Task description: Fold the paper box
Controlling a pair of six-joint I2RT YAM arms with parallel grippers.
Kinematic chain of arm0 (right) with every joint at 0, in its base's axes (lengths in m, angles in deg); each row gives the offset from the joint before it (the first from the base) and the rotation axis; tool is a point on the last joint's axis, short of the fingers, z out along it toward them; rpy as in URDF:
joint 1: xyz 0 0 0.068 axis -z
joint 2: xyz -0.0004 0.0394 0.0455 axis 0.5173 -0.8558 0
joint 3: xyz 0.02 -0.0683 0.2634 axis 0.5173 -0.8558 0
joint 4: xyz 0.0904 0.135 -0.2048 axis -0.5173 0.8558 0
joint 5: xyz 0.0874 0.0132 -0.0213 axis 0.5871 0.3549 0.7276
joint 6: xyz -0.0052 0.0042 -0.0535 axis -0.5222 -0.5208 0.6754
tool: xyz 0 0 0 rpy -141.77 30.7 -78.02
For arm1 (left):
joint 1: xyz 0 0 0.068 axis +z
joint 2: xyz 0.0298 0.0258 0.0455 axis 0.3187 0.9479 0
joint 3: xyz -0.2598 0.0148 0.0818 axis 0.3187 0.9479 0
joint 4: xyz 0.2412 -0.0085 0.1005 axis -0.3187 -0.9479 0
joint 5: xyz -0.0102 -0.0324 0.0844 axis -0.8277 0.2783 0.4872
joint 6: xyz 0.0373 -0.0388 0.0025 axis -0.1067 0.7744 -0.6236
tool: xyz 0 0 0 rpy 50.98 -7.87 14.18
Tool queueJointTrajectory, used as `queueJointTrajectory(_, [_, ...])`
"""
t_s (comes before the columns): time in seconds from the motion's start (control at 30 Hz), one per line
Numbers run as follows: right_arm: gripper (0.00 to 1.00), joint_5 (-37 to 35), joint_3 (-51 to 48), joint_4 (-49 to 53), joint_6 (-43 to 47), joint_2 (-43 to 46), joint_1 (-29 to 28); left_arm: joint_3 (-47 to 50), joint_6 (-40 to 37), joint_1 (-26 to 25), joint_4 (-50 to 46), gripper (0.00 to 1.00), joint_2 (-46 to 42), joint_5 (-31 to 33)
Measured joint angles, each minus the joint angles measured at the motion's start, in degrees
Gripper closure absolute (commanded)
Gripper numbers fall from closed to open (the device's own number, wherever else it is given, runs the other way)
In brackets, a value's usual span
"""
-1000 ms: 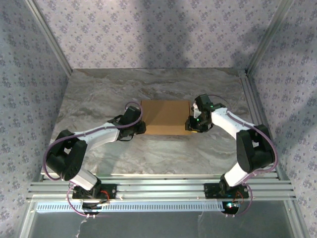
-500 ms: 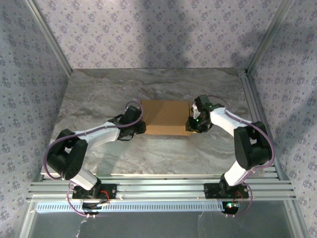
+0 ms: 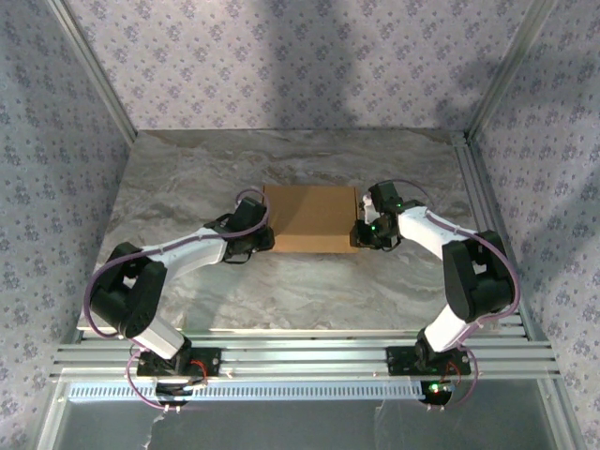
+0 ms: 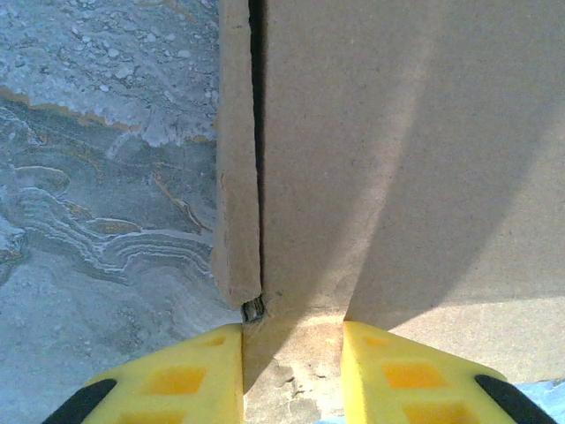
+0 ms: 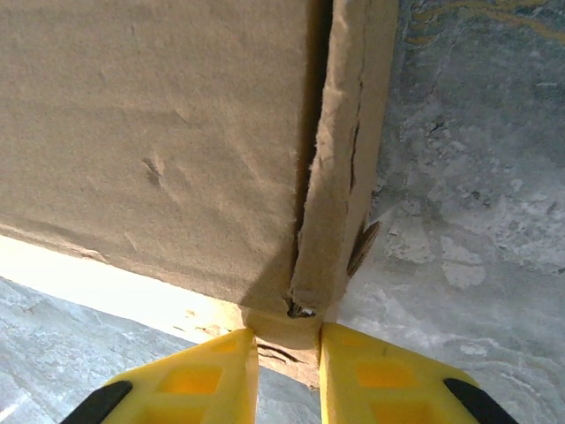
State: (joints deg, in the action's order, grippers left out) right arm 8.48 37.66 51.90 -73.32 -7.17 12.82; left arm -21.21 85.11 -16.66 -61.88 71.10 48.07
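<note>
The paper box sat mid-tabletop, between the two arms. From above it read as a shallow brown rectangle with a flat panel on top, so most of the folding looked done.

The left gripper was at the box's left end. Cardboard filled the gap between its yellow fingers, so the jaws were pinching the box's edge. Just beyond them a narrow strip ran beside the main panel, and a dark slit showed that this seam had not been pressed home.

On the other end the right gripper had its jaws clamped on a tab of cardboard too. A ragged strip stood a little off the big panel, frayed along its crease.

My call: the body was formed, and what was left was to seat both end strips flush and make the seams hold.

As a container, the box showed its outer panels and no opening. Whether anything lay inside, I couldn't tell.
</note>
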Motion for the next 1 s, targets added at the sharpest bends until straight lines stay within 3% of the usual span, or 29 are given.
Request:
queueJointTrajectory(0.53, [0.78, 8.09, 5.62, 8.72, -5.81, -2.82, 2.54, -1.22, -0.48, 0.83, -3.15, 0.69, 0.00, 0.22])
queueJointTrajectory(1.0, [0.79, 5.03, 7.30, 8.28, 0.13, -5.16, 1.66, -5.88, -2.45, 2.91, -6.27, 0.69, 2.78, -1.49])
